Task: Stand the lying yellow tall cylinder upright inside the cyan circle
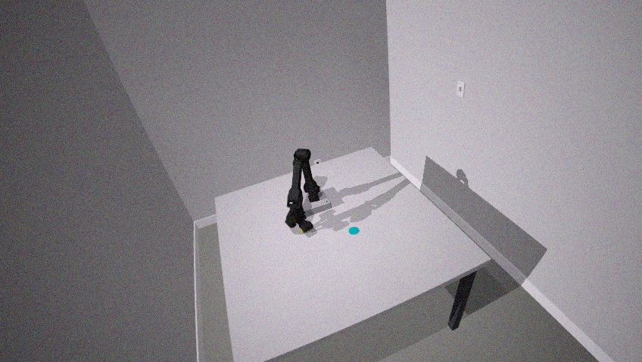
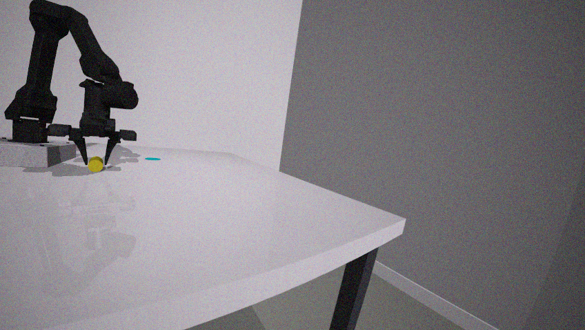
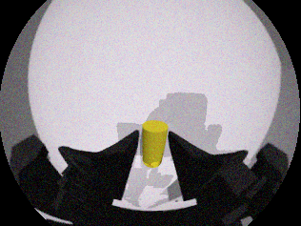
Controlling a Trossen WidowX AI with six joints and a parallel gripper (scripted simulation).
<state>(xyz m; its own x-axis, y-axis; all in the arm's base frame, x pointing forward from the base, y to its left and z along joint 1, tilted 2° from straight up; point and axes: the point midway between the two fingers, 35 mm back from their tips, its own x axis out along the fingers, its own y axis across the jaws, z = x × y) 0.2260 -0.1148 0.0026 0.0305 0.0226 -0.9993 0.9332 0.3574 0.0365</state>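
The yellow cylinder (image 1: 302, 231) (image 2: 95, 165) (image 3: 154, 144) lies on its side on the table, mostly hidden by the arm in the top view. My gripper (image 2: 96, 163) (image 3: 153, 133) points down with one finger on each side of it, tips low near the table. Narrow gaps show between the fingers and the cylinder, so the gripper is still open, partly closed around it. The cyan circle (image 1: 353, 230) (image 2: 152, 159) lies flat on the table, to the right of the cylinder in the top and exterior views, with nothing standing on it. It is not visible in the wrist view.
The arm's grey base block (image 1: 319, 207) (image 2: 24, 155) sits on the table (image 1: 341, 288) (image 2: 196, 212) behind the gripper. Walls stand behind the table in the top and exterior views. Shadows of the arm fall between the base and the circle.
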